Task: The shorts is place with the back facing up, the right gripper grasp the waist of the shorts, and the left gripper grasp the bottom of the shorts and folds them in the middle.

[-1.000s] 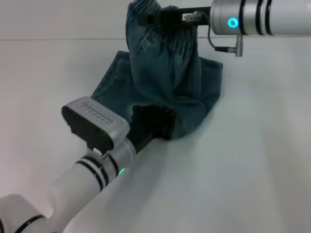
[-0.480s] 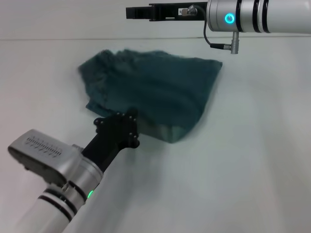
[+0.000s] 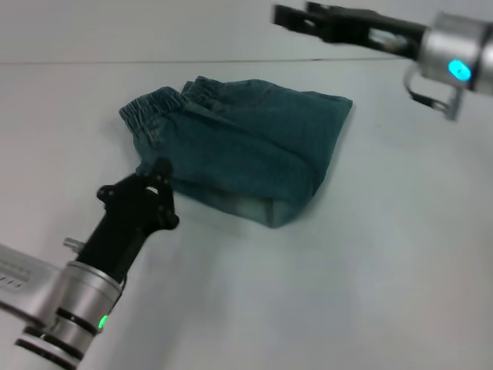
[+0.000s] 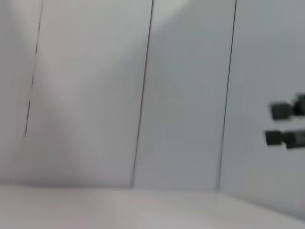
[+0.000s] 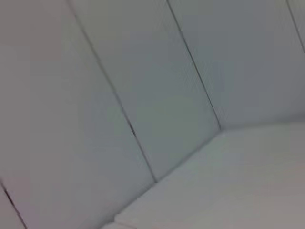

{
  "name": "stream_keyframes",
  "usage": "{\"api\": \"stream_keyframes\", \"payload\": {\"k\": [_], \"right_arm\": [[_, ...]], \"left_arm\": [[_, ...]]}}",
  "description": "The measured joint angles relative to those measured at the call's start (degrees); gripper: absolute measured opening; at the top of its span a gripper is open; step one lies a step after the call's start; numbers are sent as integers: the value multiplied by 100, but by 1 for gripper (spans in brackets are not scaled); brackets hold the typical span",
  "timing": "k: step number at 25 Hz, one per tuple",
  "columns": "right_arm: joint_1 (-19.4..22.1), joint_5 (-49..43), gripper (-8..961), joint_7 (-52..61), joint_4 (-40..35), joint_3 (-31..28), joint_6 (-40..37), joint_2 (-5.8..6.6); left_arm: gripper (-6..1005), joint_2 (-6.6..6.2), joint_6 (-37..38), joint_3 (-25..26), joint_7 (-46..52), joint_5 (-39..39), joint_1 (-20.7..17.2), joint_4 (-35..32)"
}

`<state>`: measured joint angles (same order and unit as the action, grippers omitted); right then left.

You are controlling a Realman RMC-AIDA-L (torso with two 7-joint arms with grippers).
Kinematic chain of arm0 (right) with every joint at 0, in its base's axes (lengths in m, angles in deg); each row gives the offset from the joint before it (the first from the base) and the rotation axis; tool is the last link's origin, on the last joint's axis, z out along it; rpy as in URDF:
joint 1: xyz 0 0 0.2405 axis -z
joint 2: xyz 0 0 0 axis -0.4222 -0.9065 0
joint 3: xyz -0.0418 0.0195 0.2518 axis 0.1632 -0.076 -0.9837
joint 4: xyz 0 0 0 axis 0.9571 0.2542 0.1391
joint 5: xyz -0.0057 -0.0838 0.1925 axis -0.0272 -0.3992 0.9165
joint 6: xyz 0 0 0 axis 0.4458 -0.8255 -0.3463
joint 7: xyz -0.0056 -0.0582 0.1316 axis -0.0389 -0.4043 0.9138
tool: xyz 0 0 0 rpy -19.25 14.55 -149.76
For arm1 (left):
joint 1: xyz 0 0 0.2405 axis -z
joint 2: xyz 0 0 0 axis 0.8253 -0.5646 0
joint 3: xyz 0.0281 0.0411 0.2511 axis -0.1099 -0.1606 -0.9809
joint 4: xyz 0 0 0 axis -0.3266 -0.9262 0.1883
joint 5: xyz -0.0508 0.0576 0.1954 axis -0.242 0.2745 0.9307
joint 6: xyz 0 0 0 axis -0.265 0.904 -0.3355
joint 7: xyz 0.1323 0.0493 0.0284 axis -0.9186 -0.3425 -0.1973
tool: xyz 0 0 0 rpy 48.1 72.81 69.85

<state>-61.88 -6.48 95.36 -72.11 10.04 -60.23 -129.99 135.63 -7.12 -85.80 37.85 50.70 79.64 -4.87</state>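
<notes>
1. A plain white table (image 3: 370,254) fills most of the head view, meeting a pale wall along a line near the top of the frame; both wrist views show only grey-white wall panels with thin dark seams (nothing of the cloth).

2. The shorts (image 3: 246,150) lie folded over on the table, left of centre in the upper half of the head view. The gathered waistband sits at the upper left of the bundle, and the folded edge runs along its lower right side.

3. My left gripper (image 3: 158,176) is at lower left of the head view, a black claw on a silver wrist with a green light. Its tip sits just beside the lower left edge of the shorts. It holds no fabric, and I cannot tell whether its fingers are apart or together.

4. My right gripper (image 3: 296,15) is at the top right of the head view, raised above the table and well apart from the shorts. Its two black fingers stand apart with nothing between them.

5. In the left wrist view, two small dark finger ends (image 4: 286,124) show at the right edge, one above the other with a gap between.
</notes>
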Motion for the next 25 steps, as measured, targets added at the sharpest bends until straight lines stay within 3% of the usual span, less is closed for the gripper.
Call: {"api": "stream_keyframes", "payload": {"k": [4, 7, 9, 15, 19, 22, 25], "right_arm": [[929, 668, 852, -2325, 109, 3, -759, -2], [1391, 489, 858, -3195, 156, 70, -1188, -6], [1594, 203, 863, -3436, 182, 144, -1384, -24], [1676, 20, 877, -4017, 753, 459, -1235, -48], [1635, 74, 939, -4073, 965, 461, -1111, -57], [1630, 109, 956, -4062, 999, 460, -1058, -60], [1633, 151, 956, -4033, 1040, 460, -1054, -62]], "left_arm": [[20, -35, 374, -490, 1318, 785, 45, -1087], [51, -37, 425, -1101, 2845, 1400, 155, -2209], [80, -26, 411, -1413, 3343, 1541, 183, -2636], [196, -12, 240, -1782, 3490, 1586, 276, -3039], [273, -19, 186, -1858, 3496, 1593, 377, -3099], [504, -20, 162, -1935, 3575, 1595, 402, -3178], [664, -10, 95, -2006, 3595, 1598, 415, -3221]]}}
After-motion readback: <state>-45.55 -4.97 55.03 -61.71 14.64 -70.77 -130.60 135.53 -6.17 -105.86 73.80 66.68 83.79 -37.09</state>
